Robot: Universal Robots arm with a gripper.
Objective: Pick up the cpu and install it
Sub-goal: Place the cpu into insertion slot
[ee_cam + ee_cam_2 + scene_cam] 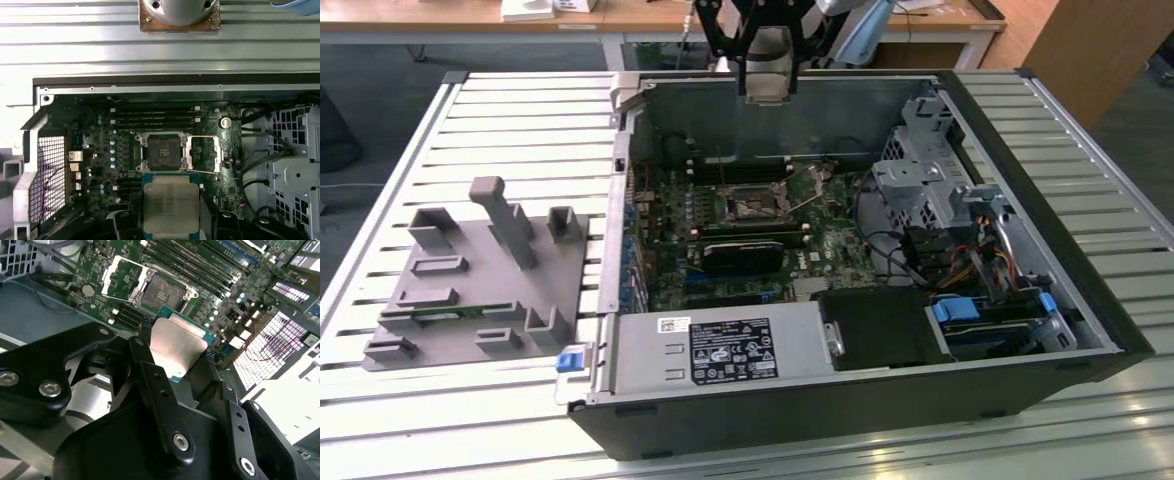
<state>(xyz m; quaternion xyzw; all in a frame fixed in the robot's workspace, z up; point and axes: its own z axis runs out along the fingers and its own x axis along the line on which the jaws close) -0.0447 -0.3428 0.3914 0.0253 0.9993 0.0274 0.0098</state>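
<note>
My gripper (177, 344) is shut on the cpu (176, 346), a flat square chip with a shiny silver top and a thin green rim, held by two opposite edges. In the first wrist view the cpu (170, 202) hangs just short of the open socket (162, 152), whose metal retention frame (205, 155) is swung aside. The socket (162, 290) looks bare. In the exterior view my gripper (765, 88) hovers high over the back wall of the open computer case (1107, 330), well above the socket (754, 208) on the green motherboard (841, 250).
A grey moulded fixture (474, 280) sits on the slatted table at the exterior view's left. Inside the case are a power supply (720, 350), a metal drive cage (921, 180), cables (921, 250), memory slots (155, 117) and a black block (740, 255) below the socket.
</note>
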